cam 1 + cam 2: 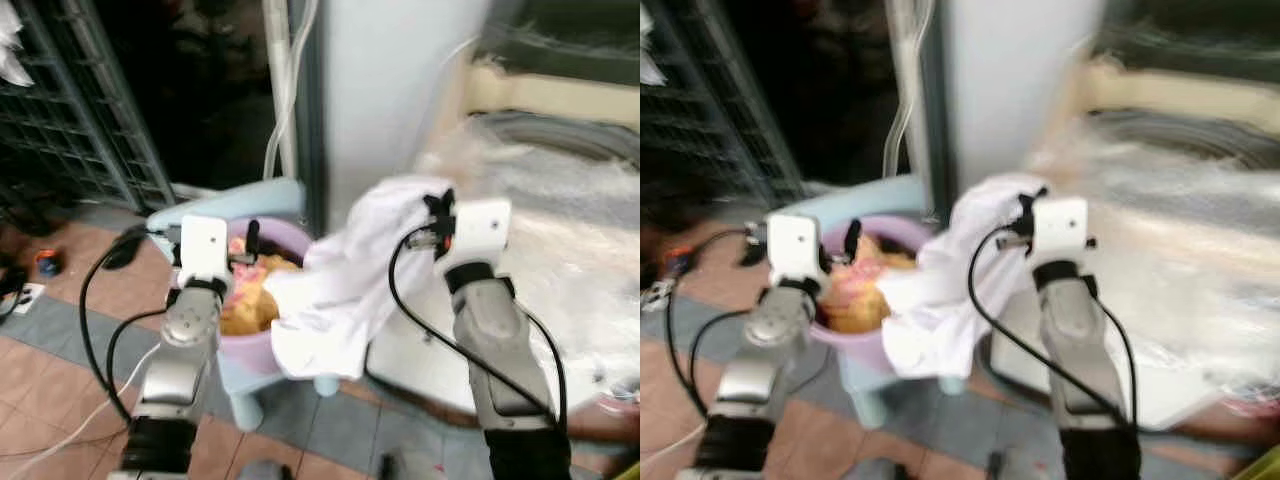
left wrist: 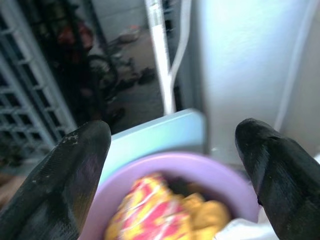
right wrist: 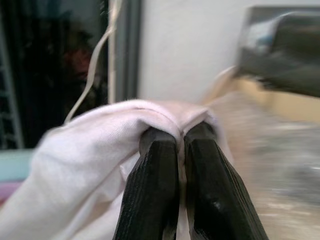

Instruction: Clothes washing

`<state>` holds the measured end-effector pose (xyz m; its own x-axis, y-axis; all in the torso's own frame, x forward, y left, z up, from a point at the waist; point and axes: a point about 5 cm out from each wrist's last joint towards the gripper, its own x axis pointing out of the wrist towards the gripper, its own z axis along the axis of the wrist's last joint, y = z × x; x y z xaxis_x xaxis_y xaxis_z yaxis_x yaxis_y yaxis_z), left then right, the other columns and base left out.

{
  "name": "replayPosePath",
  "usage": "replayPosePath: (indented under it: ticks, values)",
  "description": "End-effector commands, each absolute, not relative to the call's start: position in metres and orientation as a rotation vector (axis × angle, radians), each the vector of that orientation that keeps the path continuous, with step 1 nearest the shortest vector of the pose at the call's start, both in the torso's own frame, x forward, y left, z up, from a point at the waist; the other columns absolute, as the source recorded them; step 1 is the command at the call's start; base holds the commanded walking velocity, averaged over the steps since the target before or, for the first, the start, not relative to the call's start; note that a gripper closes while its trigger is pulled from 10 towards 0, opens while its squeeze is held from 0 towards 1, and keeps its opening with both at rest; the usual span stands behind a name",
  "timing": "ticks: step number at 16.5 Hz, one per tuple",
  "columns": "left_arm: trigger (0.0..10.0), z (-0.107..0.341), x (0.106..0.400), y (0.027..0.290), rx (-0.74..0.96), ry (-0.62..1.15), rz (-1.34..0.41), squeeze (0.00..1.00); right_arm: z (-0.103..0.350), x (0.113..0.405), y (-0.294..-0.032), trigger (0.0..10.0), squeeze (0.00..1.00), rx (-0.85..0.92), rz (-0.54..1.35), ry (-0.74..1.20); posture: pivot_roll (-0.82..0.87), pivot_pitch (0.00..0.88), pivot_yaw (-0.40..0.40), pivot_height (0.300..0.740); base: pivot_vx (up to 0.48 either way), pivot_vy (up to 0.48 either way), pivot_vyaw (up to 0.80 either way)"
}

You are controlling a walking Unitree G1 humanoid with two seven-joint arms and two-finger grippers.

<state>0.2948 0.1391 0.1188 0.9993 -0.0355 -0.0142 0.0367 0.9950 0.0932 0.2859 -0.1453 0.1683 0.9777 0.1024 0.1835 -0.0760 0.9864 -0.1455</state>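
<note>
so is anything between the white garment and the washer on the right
Nothing visible does. The right gripper is shut on the white garment, lifted from the purple basket; the plastic-covered washer top lies right beside it, with no object between.

Left end effector (image 2: 170,165) fingers spread wide, purple basin (image 2: 200,170) below, yellow-red clothes (image 2: 165,217) inside, pale blue stool (image 2: 160,132) behind

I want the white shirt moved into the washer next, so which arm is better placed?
Right. The right gripper is shut on the shirt, beside the washer. The left gripper is open over the basin.
</note>
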Motion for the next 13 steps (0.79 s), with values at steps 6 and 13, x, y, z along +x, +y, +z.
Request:
replayPosePath:
  ticks: [6, 13]
  values:
    - [10.0, 0.109, 0.287, 0.133, 0.072, 0.055, -0.023, 0.0, 0.176, 0.29, -0.147, 10.0, 0.0, -0.154, 0.087, -0.217, -0.08, 0.0, 0.104, 0.74, 0.0, -0.108, -0.8]
    - [10.0, 0.109, 0.292, 0.144, 0.061, 0.056, 0.009, 0.0, 0.181, 0.298, -0.146, 10.0, 0.0, -0.211, 0.167, -0.242, -0.08, 0.0, 0.109, 0.74, 0.0, 0.0, -0.18]
